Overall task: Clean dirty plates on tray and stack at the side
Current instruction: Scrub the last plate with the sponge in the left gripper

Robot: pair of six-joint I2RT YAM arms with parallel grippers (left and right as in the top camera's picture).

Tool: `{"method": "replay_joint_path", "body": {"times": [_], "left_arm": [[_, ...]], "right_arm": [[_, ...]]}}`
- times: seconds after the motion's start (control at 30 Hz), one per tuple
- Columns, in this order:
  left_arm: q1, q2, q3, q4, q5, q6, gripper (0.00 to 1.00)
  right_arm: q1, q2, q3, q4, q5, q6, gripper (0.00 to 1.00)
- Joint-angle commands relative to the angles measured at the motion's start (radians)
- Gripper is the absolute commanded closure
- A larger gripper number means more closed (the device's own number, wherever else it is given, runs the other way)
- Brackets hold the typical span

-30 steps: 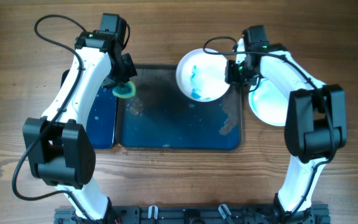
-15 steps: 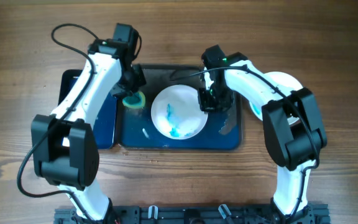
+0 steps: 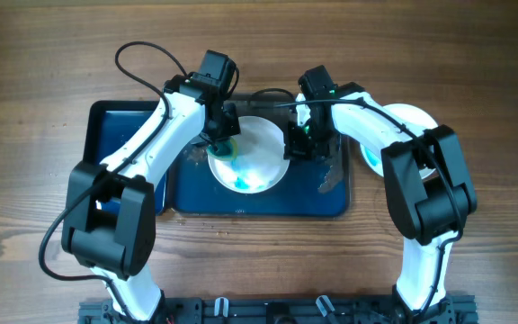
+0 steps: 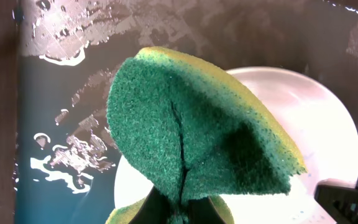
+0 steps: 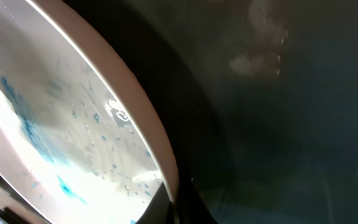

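A white plate (image 3: 254,162) smeared with blue lies in the dark wet tray (image 3: 196,200). My right gripper (image 3: 297,144) is shut on the plate's right rim (image 5: 148,149); the blue smears show in the right wrist view. My left gripper (image 3: 220,140) is shut on a green and yellow sponge (image 4: 191,130) and holds it over the plate's (image 4: 316,118) upper left part. The sponge (image 3: 224,148) touches or nearly touches the plate. The jaws themselves are mostly hidden by the sponge.
A second white plate (image 3: 401,121) lies on the wooden table right of the tray, partly under my right arm. The tray's left part (image 3: 120,135) is blue and wet, with foam streaks (image 4: 73,155).
The left gripper with the sponge has moved right onto the plate. The right gripper brought the plate from above the tray's far edge down into the tray and now holds it steady.
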Motion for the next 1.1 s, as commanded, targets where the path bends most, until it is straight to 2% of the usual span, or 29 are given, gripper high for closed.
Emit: {"method": "replay_joint_path", "body": {"times": [0.0,0.1,0.27,0.5,0.67,0.83,0.93,1.07], "left_arm": [[-0.004,0.027,-0.04,0.004,-0.002,-0.083,0.96],[-0.004,0.055,-0.091,0.028,-0.003,-0.088,0.96],[-0.041,0.11,-0.188,0.18,0.033,-0.073,0.96],[-0.161,0.11,-0.188,0.167,0.369,0.29,0.96],[-0.156,0.11,-0.187,0.197,0.422,0.397,0.96],[-0.086,0.11,-0.176,0.26,0.374,0.379,0.96],[-0.024,0.11,-0.174,0.348,0.14,0.173,0.96],[0.036,0.11,-0.174,0.417,-0.15,-0.015,0.96]], "right_arm": [[-0.005,0.024,-0.016,0.026,-0.002,0.053,0.96],[-0.005,0.024,-0.016,0.03,-0.002,0.051,0.96],[-0.005,0.024,-0.016,0.039,-0.002,0.05,0.96],[-0.005,0.024,-0.016,0.037,-0.002,0.049,0.96],[-0.005,0.024,-0.016,0.032,-0.002,0.045,0.96],[-0.005,0.024,-0.016,0.029,-0.002,0.045,0.96],[-0.005,0.024,-0.016,0.029,-0.002,0.045,0.96],[-0.005,0.024,-0.016,0.03,-0.002,0.031,0.96]]}}
